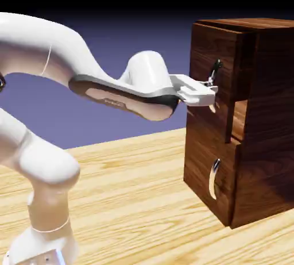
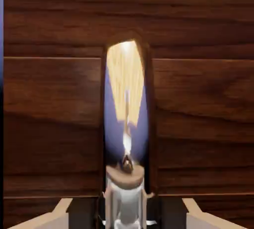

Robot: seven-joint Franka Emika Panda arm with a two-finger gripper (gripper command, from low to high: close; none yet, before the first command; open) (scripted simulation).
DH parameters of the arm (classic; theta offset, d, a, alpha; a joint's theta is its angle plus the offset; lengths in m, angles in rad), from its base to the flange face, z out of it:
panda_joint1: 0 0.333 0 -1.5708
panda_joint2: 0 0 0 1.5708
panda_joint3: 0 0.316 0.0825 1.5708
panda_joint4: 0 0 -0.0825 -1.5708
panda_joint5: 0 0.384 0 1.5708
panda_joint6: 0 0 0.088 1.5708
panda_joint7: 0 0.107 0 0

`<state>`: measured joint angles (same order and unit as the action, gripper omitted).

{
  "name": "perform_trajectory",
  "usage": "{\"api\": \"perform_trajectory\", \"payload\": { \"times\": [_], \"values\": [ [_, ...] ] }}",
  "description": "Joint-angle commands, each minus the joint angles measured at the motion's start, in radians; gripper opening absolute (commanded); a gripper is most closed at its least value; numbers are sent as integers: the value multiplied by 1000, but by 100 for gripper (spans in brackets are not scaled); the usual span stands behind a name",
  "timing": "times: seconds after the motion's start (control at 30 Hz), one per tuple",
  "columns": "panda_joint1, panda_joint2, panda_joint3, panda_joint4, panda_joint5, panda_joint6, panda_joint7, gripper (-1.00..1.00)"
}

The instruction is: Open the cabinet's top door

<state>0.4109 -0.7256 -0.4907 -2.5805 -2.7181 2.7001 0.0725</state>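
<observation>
The claw [image 1: 211,89] is clamped on the curved silver handle [image 1: 216,69] of the top door [image 1: 211,85], its fingers pinched almost together around the metal. In the hand view the handle [image 2: 126,138] rises from between the finger tips as a polished, mirror-like bar, reflecting pale wood grain and blue-violet, with dark walnut boards filling the rest of the picture.

The top door stands swung a little out from the cabinet [image 1: 264,120], so a gap shows behind its lower edge, where a lighter wooden inner face is lit. What lies inside cannot be made out. The lower panel [image 1: 209,172] sits flush and shut, with its own curved silver handle [image 1: 214,179] untouched.

The cabinet is a tall box of dark, streaked grain with sharp square corners, standing on the pale plank worktop [image 1: 132,200] at the right. The white, smooth arm [image 1: 123,88] reaches level across from the lower left, with open worktop beneath it and in front of the cabinet.
</observation>
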Motion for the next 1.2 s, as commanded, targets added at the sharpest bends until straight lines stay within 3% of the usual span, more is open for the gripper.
{"api": "perform_trajectory", "payload": {
  "times": [0.0,0.33,0.7,1.17],
  "values": [
    [-26,-11,30,-20,46,-13,-24,-100],
    [-196,-136,306,-182,481,-171,-249,-100],
    [-209,-232,598,-271,959,-441,-432,-100],
    [-207,-51,1058,-96,1516,-1007,-473,-100]
  ]
}}
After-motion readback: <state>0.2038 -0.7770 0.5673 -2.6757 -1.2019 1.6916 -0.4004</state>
